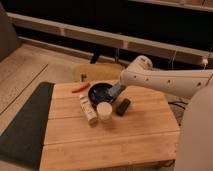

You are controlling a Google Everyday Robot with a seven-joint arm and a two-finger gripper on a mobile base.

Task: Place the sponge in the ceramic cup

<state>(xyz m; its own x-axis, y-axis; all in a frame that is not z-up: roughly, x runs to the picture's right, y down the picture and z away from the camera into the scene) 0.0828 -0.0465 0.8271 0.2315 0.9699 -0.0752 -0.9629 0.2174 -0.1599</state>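
- Currently, in the one camera view, the sponge [116, 91] is not in the cup [104, 111]. It hangs tilted at the tip of the arm [165, 80], just right of frame centre, over the right rim of the black bowl [101, 93].
- The jaws sit at that arm tip, mostly hidden behind the sponge. From the way the sponge hangs slanted, clear of the table [140, 135], I judge them clenched on it.
- The cup stands upright on the table just below the bowl in the frame. It is a little left of and below the sponge, near but apart from it. Its mouth looks pale, with nothing blue showing inside.
- A whitish bottle [89, 110] lies just left of the cup, and a dark block [123, 107] lies just right of it, below the jaws. An orange-red thing [80, 88] lies left of the bowl.
- As for progress, the grasp and lift look done. What is left, by my judgement, is to carry the sponge the short way down and left over the cup's mouth, lower it in and let go.
- The sponge looks about as wide as the cup, so it will likely need careful lining up, with the bottle and the block close on either side.
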